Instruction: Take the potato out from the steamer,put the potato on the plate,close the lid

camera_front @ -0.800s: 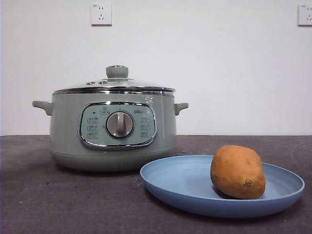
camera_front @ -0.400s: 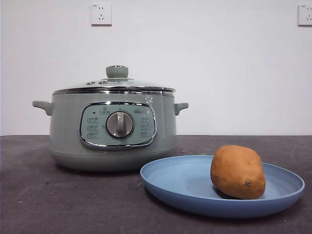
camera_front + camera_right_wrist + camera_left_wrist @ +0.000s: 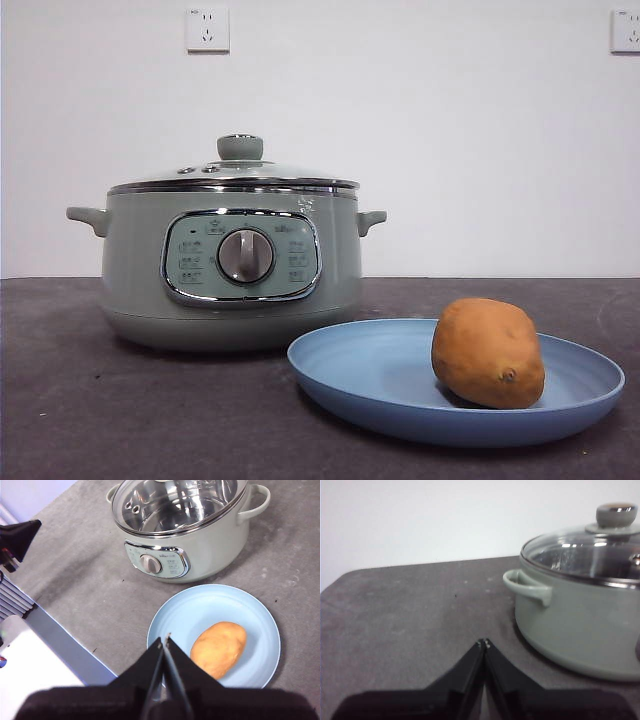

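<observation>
The orange-brown potato (image 3: 488,352) lies on the light-blue plate (image 3: 380,385) at the front right, and shows in the right wrist view too (image 3: 218,648) on the plate (image 3: 200,611). The sage-green steamer (image 3: 232,265) stands behind and to the left with the glass lid (image 3: 236,172) resting shut on it. My right gripper (image 3: 164,641) is shut and empty, high above the plate's near edge. My left gripper (image 3: 484,643) is shut and empty, low over the table beside the steamer (image 3: 570,622), apart from its handle (image 3: 527,586).
A dark grey table (image 3: 150,420) carries everything, with a white wall and two sockets (image 3: 208,29) behind. In the right wrist view the table's edge and a white base (image 3: 35,680) lie beyond it, with the other arm's black tip (image 3: 17,535) at the side.
</observation>
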`<control>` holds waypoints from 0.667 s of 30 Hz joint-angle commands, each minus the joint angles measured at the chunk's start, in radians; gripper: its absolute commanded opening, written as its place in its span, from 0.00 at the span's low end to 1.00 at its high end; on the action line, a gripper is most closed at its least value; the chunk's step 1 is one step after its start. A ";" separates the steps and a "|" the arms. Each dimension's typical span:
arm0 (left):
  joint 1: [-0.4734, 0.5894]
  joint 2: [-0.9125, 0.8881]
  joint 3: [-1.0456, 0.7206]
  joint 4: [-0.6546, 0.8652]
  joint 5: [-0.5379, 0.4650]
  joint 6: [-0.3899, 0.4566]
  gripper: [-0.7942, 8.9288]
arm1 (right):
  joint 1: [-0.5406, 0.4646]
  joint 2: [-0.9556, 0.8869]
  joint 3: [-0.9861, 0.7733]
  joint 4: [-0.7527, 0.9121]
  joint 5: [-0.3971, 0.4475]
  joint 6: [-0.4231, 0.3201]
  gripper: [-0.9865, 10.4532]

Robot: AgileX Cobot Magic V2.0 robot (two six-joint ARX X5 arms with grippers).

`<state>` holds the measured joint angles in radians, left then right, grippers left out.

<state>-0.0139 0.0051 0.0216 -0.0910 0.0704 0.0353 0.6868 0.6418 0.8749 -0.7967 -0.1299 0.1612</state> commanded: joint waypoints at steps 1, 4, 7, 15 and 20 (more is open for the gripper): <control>0.003 -0.004 -0.019 -0.024 0.000 -0.011 0.08 | 0.002 -0.002 0.001 0.002 0.001 0.006 0.09; 0.003 -0.004 -0.019 -0.073 0.001 -0.011 0.08 | 0.002 -0.002 0.001 0.002 0.002 0.006 0.09; 0.003 -0.004 -0.019 -0.092 0.006 -0.012 0.08 | 0.002 -0.002 0.001 0.002 0.002 0.006 0.09; 0.003 -0.003 -0.019 -0.089 0.008 -0.013 0.08 | 0.002 -0.002 0.001 0.002 0.002 0.006 0.09; 0.003 -0.003 -0.019 -0.089 0.008 -0.013 0.08 | 0.002 -0.002 0.001 0.002 0.002 0.006 0.09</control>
<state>-0.0139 0.0044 0.0181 -0.1799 0.0799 0.0319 0.6868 0.6418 0.8749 -0.7963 -0.1299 0.1612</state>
